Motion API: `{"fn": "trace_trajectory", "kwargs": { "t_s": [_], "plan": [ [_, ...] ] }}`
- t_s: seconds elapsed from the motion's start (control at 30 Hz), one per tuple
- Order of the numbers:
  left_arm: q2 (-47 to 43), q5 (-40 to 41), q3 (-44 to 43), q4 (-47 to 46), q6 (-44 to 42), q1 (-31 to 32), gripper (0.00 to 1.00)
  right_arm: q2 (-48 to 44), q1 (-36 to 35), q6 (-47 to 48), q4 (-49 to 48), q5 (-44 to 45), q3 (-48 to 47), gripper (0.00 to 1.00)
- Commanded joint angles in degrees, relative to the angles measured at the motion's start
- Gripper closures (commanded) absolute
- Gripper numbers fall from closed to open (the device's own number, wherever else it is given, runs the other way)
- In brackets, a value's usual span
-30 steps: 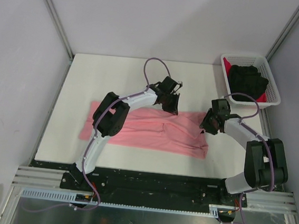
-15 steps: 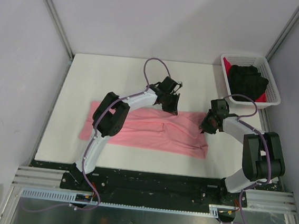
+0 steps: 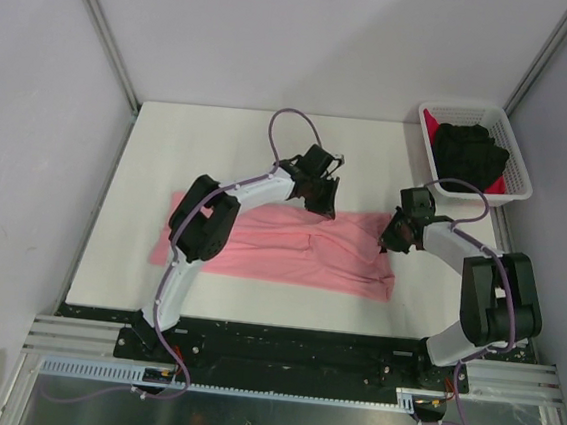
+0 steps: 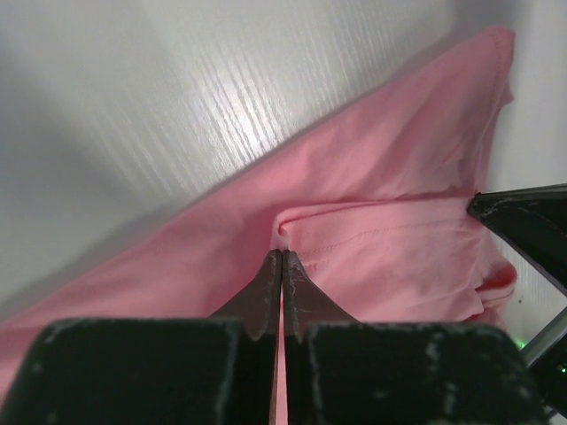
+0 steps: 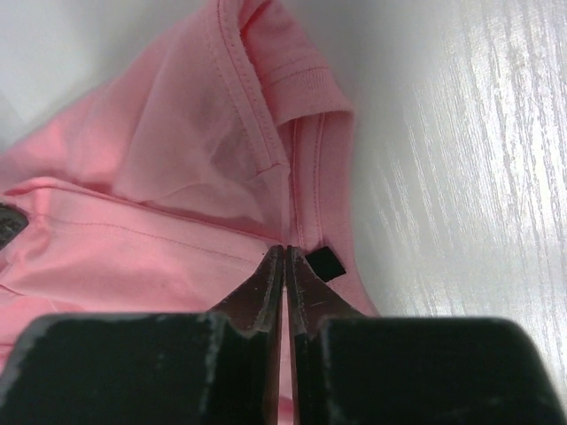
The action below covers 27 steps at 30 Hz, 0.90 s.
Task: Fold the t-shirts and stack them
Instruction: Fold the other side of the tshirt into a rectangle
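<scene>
The salmon-pink t-shirt (image 3: 290, 248) lies flat across the middle of the table, folded lengthwise. My left gripper (image 3: 322, 205) is at its far edge, shut on a pinched fold of pink cloth (image 4: 354, 248). My right gripper (image 3: 388, 243) is at the shirt's right end, shut on the cloth (image 5: 177, 239) beside the dark neck label (image 5: 325, 263). The black t-shirt (image 3: 470, 150) lies bunched on top of the bright red one (image 3: 513, 182) in the basket.
The white lattice basket (image 3: 464, 106) stands at the table's far right corner. Bare white table (image 3: 210, 145) lies behind and to the left of the pink shirt. The right gripper's dark body (image 4: 527, 221) shows at the right of the left wrist view.
Both grippers stay at the same spots on the pink shirt. The left arm's elbow has shifted slightly to the left; the right arm's has settled a little.
</scene>
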<state>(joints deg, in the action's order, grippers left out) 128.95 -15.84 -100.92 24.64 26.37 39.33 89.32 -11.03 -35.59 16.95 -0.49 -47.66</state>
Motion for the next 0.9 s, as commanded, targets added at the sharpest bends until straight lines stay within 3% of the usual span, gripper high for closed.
{"fn": "trace_trajectory", "kwargs": {
  "t_s": [0.0, 0.87],
  "plan": [
    [-5.81, -0.51, 1.82, -0.41, -1.50, 0.70, 1.00, -3.57, -0.47, -0.17, 1.12, 0.47, 0.11, 0.95],
    [-20.66, 3.41, 18.05, -0.65, -0.26, 1.83, 1.00, -20.13, -8.61, -1.99, 11.12, 2.26, 0.04, 0.97]
  ]
}}
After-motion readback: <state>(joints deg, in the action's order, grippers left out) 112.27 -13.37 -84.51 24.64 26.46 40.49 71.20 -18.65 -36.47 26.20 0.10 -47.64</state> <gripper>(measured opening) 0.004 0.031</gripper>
